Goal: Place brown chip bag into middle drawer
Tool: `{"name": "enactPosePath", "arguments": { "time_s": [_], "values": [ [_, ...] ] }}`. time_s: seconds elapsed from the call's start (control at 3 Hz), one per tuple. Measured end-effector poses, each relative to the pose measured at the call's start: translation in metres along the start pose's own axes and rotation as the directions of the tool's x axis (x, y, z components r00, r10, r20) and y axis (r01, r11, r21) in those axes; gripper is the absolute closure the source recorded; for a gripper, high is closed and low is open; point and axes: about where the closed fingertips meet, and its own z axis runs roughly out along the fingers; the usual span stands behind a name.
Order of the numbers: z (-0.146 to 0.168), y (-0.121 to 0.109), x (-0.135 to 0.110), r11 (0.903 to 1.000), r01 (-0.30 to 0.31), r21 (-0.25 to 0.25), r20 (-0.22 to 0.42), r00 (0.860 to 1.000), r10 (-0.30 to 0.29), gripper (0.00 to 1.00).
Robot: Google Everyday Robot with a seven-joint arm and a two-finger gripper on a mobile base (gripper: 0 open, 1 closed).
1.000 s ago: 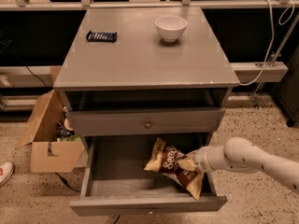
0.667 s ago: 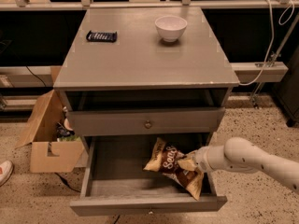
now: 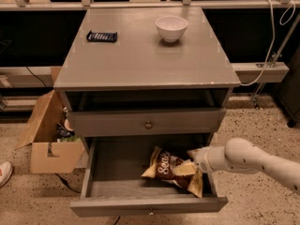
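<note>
camera view | we see the bag [image 3: 168,170] lying tilted in the open drawer [image 3: 117,175], right half, on its grey floor | gripper [image 3: 193,162] low in the drawer's right side, touching the bag's right end; clamped or loose, we cannot tell | bowl [image 3: 171,28] and packet [image 3: 101,36] on the cabinet top [image 3: 140,62]

Even overhead light falls on the grey cabinet top [image 3: 140,55], leaving a pale sheen around the white bowl [image 3: 171,28], well above the gripper [image 3: 191,164]. The gripper sits at the right end of the brown chip bag [image 3: 165,168] in the middle drawer [image 3: 117,170], whose floor to the gripper's left lies in soft shadow. The recess above it is dark.
</note>
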Motion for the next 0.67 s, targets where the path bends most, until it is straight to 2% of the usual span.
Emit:
{"name": "enactPosePath", "arguments": {
  "time_s": [0.33, 0.67],
  "values": [
    [0.000, 0.000, 0.000, 1.0000, 0.000, 0.000, 0.000, 1.000, 0.000, 0.00],
    [-0.018, 0.006, -0.001, 0.9999, 0.005, -0.012, 0.043, 0.999, -0.004, 0.00]
  ]
}}
